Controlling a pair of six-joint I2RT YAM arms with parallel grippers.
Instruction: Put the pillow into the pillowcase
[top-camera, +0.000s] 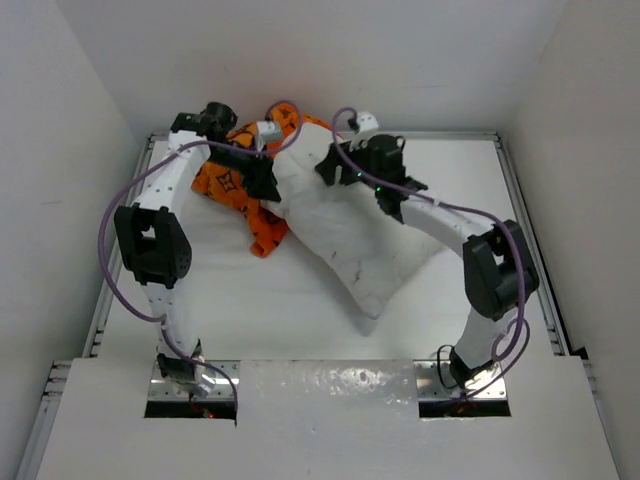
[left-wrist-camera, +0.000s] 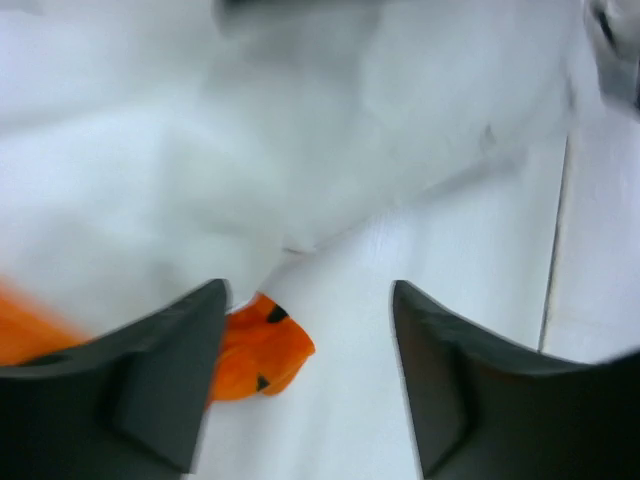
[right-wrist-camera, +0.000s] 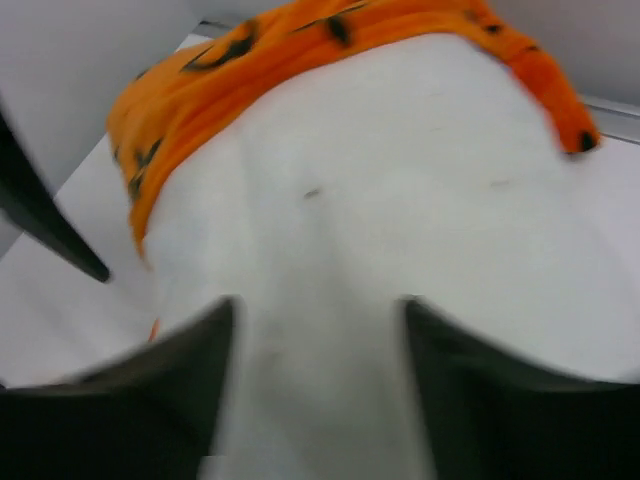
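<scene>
the table (top-camera: 260, 310) was bare white at its near edge. past that the pillow (top-camera: 350, 235) lay slantwise on it, one corner pointing toward the near right and the bulk running up toward the far left. the left gripper (top-camera: 266, 188) sat just beside the pillow's left edge. its fingers were spread apart, and the wrist view showed only table and an orange corner of cloth in the gap. the right gripper (top-camera: 327, 168) hung over the pillow's far part, fingers spread wide too. white pillow filled the space between them, and i could not tell whether they touched it. the pillowcase (top-camera: 225, 178) lay bunched at the far left against the pillow. from the right wrist, an orange band of it curved round the pillow's far end. most of the pillow lay outside it.
</scene>
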